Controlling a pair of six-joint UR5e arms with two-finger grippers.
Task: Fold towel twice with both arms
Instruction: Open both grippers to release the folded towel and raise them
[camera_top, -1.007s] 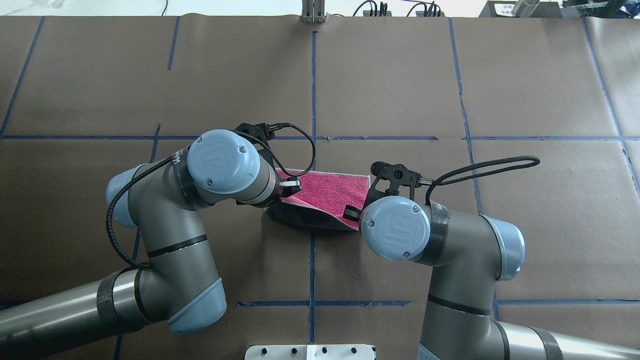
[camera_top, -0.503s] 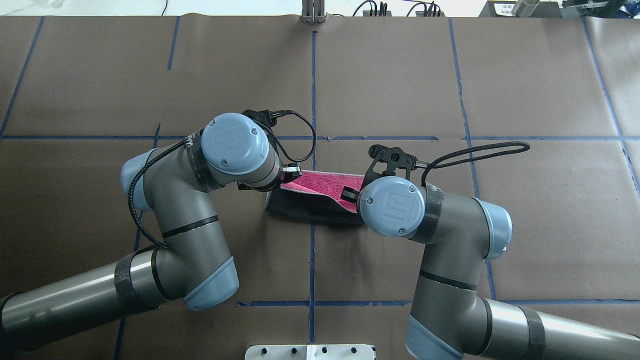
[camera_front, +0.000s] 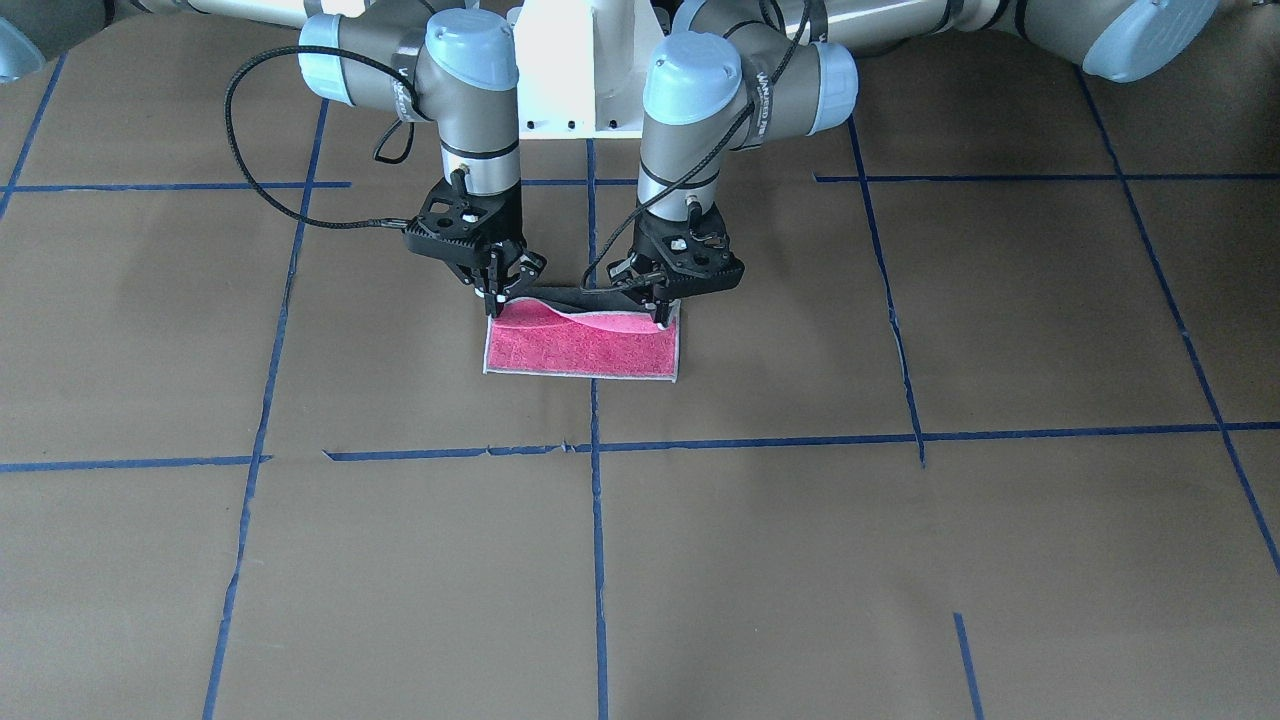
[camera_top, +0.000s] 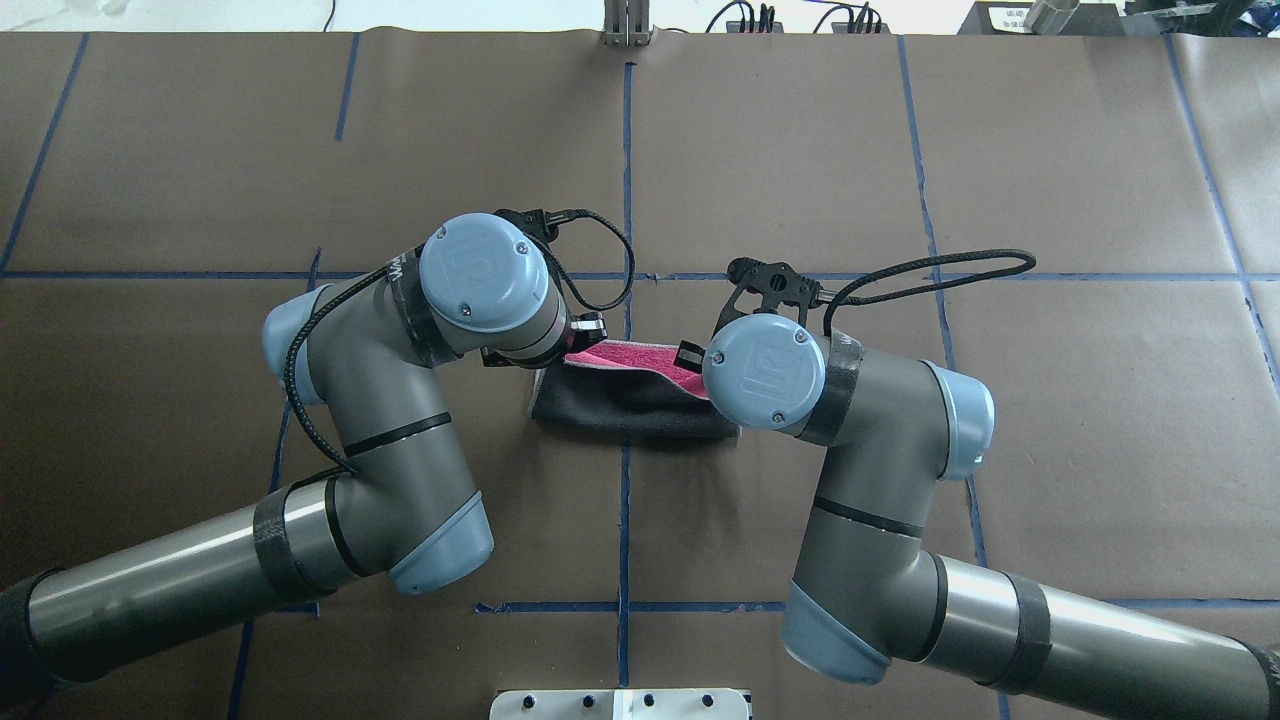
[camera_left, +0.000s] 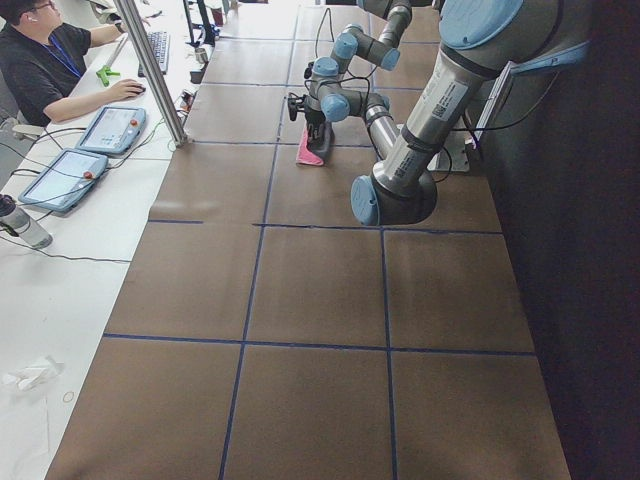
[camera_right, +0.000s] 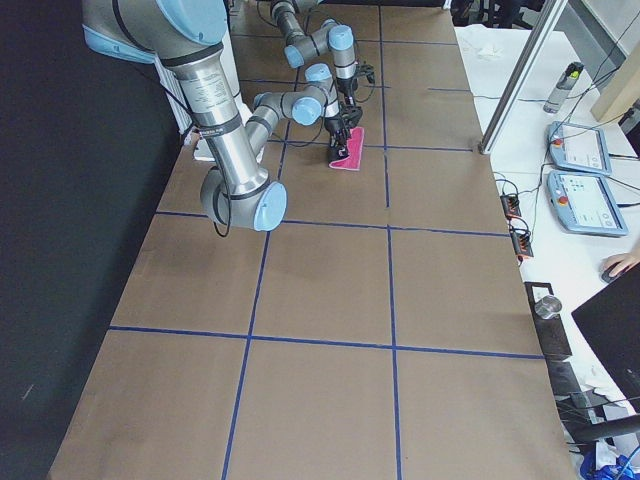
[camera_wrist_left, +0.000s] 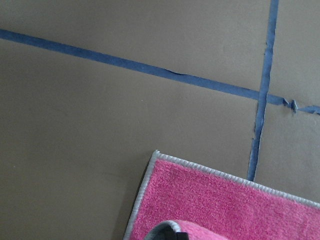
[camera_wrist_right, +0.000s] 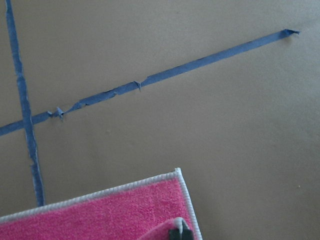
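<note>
The towel (camera_front: 580, 352) lies near the table's middle, its far part flat with the pink face up. Its near edge is lifted and drawn over, so the grey face (camera_top: 630, 405) shows from overhead. My left gripper (camera_front: 660, 316) is shut on one lifted corner, and it also shows overhead (camera_top: 589, 330). My right gripper (camera_front: 496, 303) is shut on the other lifted corner, and it also shows overhead (camera_top: 690, 356). The held edge sags between them. The left wrist view shows the pink face (camera_wrist_left: 225, 205) and its border, and so does the right wrist view (camera_wrist_right: 100, 212).
Brown paper with blue tape lines (camera_front: 600, 445) covers the table. The white pedestal base (camera_front: 575, 70) stands between the arms. An operator (camera_left: 45, 65) sits at a side desk with tablets (camera_left: 110, 128).
Both grippers moved away from the robot's base, carrying the towel's near edge over the pink face. More grey and less pink shows from overhead.
</note>
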